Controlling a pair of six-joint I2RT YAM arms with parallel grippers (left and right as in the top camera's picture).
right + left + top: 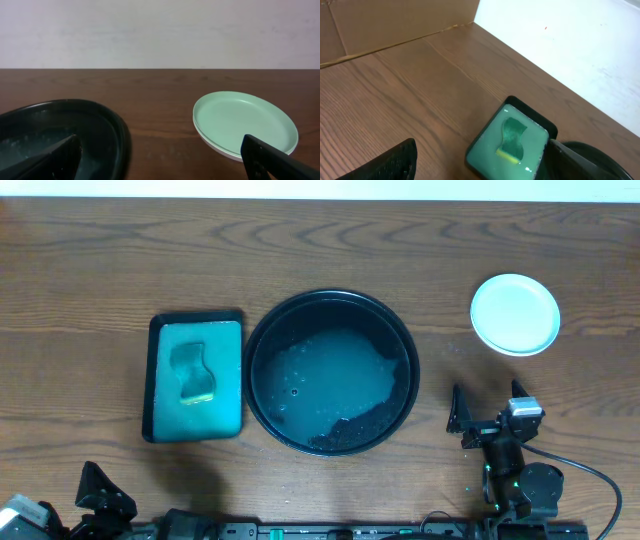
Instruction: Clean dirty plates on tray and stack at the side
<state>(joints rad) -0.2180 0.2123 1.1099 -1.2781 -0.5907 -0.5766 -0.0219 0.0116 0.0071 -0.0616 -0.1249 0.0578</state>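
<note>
Left gripper: near table edge, jaws spread wide, holding nothing. Green tray: one sponge lying in it. Black tray: just beside the green tray, centre table, carries foamy water and no plates. Right gripper: jaws fully apart, empty. Plates: stacked on the table right of the black tray, apart from it, mint one on top, white edge beneath
</note>
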